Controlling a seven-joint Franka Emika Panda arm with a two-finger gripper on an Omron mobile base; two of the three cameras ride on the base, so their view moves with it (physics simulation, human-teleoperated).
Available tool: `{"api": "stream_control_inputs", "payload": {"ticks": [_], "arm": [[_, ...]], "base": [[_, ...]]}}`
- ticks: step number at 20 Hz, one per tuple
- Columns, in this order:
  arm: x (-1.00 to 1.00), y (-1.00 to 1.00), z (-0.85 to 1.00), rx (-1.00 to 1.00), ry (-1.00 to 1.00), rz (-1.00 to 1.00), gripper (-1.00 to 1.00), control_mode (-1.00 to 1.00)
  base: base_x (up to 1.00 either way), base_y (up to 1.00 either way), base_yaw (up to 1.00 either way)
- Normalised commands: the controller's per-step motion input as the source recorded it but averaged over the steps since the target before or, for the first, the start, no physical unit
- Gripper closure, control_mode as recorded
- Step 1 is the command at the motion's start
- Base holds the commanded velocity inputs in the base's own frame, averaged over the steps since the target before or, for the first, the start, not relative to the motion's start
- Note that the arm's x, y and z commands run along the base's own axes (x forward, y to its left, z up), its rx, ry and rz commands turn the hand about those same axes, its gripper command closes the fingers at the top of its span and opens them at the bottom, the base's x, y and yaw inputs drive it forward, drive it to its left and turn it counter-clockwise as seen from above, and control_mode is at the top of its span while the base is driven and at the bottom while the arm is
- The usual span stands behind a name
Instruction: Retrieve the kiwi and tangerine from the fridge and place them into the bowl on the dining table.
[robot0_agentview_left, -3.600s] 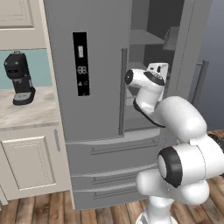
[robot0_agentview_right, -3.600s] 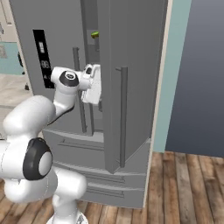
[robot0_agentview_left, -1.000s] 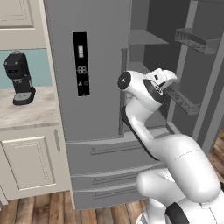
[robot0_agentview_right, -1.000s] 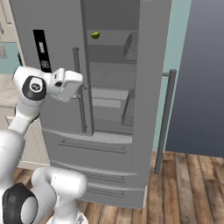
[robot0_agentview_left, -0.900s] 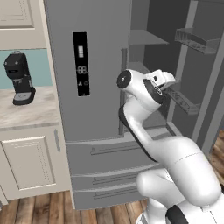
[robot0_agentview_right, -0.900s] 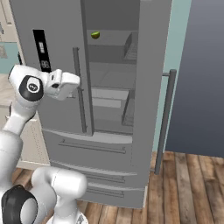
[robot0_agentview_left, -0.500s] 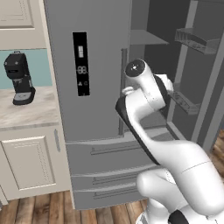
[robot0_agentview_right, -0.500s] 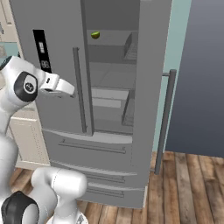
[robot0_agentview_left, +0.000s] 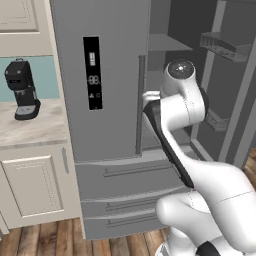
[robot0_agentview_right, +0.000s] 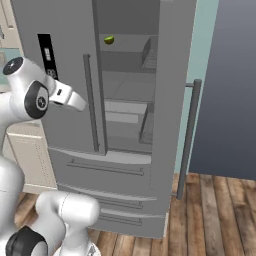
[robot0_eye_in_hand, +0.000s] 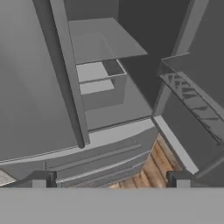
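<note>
The fridge (robot0_agentview_left: 105, 60) stands with its left door shut and its right door (robot0_agentview_right: 172, 85) swung wide open. On an upper inner shelf lies the kiwi (robot0_agentview_right: 109, 39), small and yellow-green. The tangerine is hidden. The bowl and the dining table are out of view. My gripper (robot0_agentview_right: 81, 105) hangs in front of the left door, left of its bar handle (robot0_agentview_right: 91, 100), well below and left of the kiwi. In the hand view my gripper (robot0_eye_in_hand: 109, 180) is open, its fingertips (robot0_eye_in_hand: 40, 179) far apart with nothing between them, looking down at the lower shelves and drawers.
The open door's shelf bins (robot0_agentview_left: 223, 46) jut out on the right, and its long handle (robot0_agentview_right: 187, 135) stands over the wooden floor (robot0_agentview_right: 210, 210). A black coffee machine (robot0_agentview_left: 22, 90) sits on the counter with cream cabinets (robot0_agentview_left: 35, 185) to the left.
The right door, only partly open earlier, has swung wide. Over the last second my arm has lifted and the hand has drawn back from the opening toward the left door.
</note>
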Motion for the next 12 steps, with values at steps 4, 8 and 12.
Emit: {"api": "stream_control_inputs", "payload": {"ticks": [4,8,12], "arm": [[0.07,0.13,-0.04,0.00,-0.26,0.09,-1.00,-1.00],[0.42,0.15,-0.18,0.00,-0.04,0.20,-1.00,-1.00],[0.45,0.14,-0.05,0.00,0.02,0.23,-1.00,-1.00]], "base": [[0.00,0.00,0.00],[0.00,0.00,0.00],[0.00,0.00,0.00]]}}
